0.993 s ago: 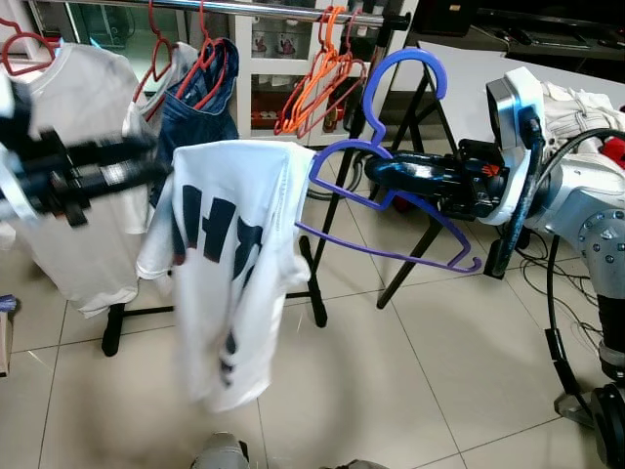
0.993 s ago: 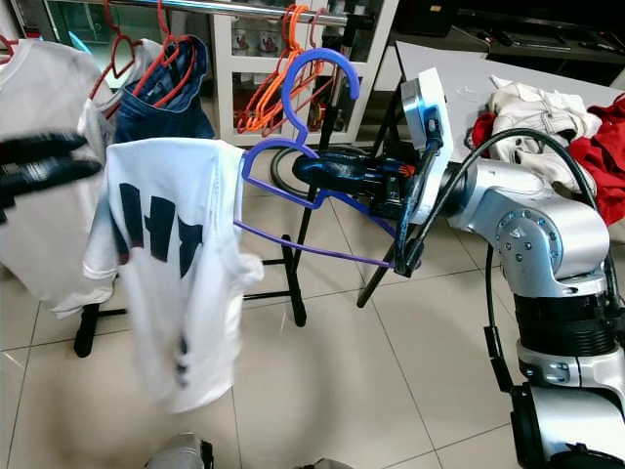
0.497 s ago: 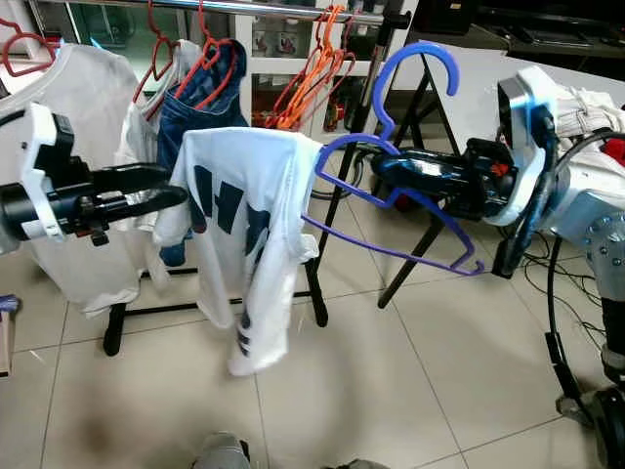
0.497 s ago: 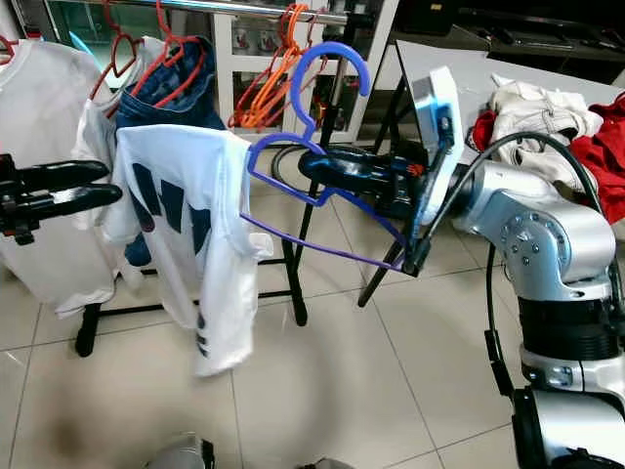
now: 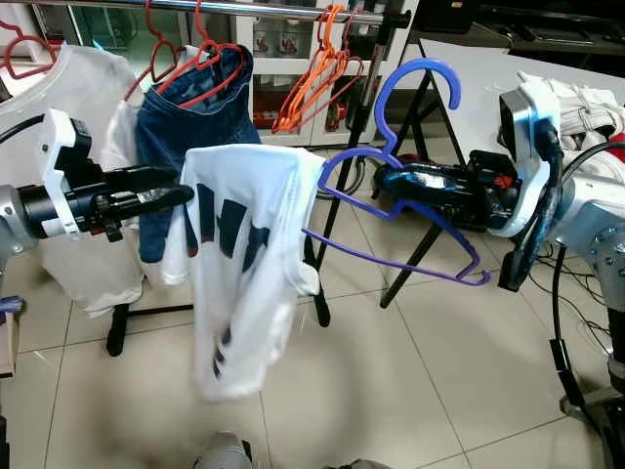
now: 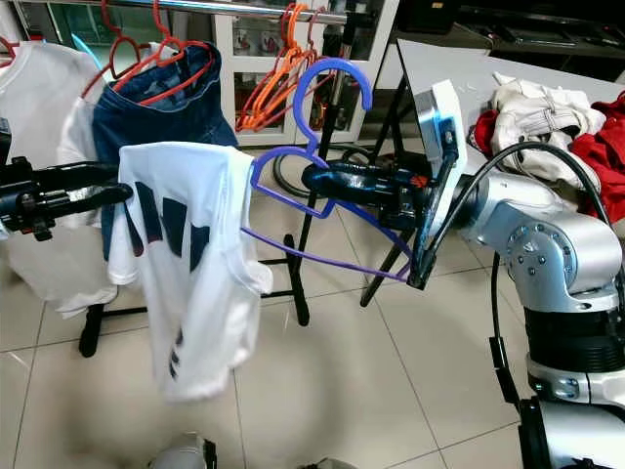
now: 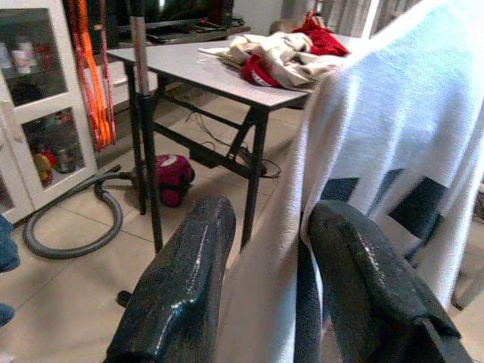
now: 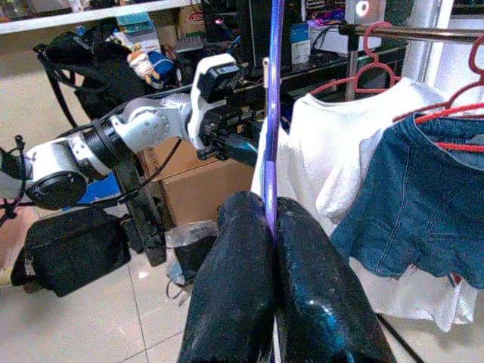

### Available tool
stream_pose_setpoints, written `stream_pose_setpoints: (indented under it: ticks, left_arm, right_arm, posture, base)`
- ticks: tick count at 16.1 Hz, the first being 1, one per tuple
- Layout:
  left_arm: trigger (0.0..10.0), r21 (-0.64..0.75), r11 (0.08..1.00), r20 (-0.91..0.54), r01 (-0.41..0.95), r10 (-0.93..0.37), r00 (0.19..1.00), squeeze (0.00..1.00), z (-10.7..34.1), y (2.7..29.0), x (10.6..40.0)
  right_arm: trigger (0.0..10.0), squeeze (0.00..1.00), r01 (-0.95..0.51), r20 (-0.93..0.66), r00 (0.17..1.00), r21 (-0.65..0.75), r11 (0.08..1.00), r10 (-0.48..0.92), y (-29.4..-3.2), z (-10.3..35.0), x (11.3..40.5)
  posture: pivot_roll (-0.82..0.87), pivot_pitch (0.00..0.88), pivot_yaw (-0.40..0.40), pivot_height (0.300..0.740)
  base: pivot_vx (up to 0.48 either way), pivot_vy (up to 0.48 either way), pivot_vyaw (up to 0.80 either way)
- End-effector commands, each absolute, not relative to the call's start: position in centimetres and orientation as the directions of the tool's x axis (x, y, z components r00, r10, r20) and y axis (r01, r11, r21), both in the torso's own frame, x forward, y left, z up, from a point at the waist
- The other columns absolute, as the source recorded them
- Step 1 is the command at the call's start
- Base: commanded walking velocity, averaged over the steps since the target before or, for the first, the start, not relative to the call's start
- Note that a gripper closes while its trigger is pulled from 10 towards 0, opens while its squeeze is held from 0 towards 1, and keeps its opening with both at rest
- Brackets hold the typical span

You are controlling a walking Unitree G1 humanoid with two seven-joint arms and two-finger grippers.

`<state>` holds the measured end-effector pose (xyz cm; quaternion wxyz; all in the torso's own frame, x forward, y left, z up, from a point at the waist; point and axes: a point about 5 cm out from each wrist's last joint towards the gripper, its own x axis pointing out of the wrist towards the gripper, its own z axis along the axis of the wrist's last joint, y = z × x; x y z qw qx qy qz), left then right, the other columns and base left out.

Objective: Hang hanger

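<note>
Purple hanger point(image 5: 391, 210) at frame centre is clamped by right gripper point(image 5: 386, 178), below the rail point(image 5: 244, 8) at the top. White T-shirt point(image 5: 244, 264), draped on the hanger's left end, is pinched by left gripper point(image 5: 181, 192).

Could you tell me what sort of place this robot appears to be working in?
Probably a room in a home used for laundry: a metal clothes rail with orange plastic hangers, a grey folding table piled with clothes, and a tiled floor.
</note>
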<state>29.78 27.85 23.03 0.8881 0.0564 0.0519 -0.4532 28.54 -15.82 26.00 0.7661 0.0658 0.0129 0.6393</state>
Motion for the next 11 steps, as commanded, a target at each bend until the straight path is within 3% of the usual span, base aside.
stream_pose_setpoints:
  ticks: [1,7,8,9,11]
  left_arm:
    - [10.0,0.073,0.572,-0.143,0.817,-0.804,0.577,0.0,23.5,27.7,30.0]
    - [10.0,-0.014,0.493,-0.153,0.87,-0.861,0.485,0.0,22.0,26.1,30.8]
    - [6.8,-0.014,0.496,-0.151,0.868,-0.86,0.488,0.0,21.9,26.1,31.0]
    - [0.0,-0.015,0.508,-0.142,0.861,-0.854,0.501,0.0,21.9,26.1,31.3]
    - [0.0,-0.02,0.507,-0.14,0.862,-0.855,0.499,0.0,21.9,26.2,31.3]
  right_arm:
    - [0.0,0.0,-0.982,0.08,0.17,0.102,0.162,0.982,-16.2,26.6,28.0]
    - [0.0,0.0,-0.985,0.075,0.145,0.107,0.137,0.987,-15.8,26.6,27.8]
    - [0.0,0.0,-0.985,0.074,0.145,0.107,0.137,0.987,-15.8,26.7,27.7]
    - [0.0,0.0,-0.985,0.074,0.147,0.105,0.139,0.986,-15.8,26.7,27.7]
    - [0.0,0.0,-0.985,0.073,0.149,0.103,0.141,0.986,-15.8,26.8,27.6]
  posture:
    - [0.01,0.035,-0.08,0.74]
    - [0.0,0.029,-0.074,0.74]
    - [0.0,0.028,-0.072,0.74]
    - [0.0,0.026,-0.07,0.74]
    - [0.0,0.026,-0.069,0.74]
  base:
    - [0.0,0.0,0.0]
    - [0.0,0.0,0.0]
    - [0.0,0.0,0.0]
    - [0.0,0.0,0.0]
    - [0.0,0.0,0.0]
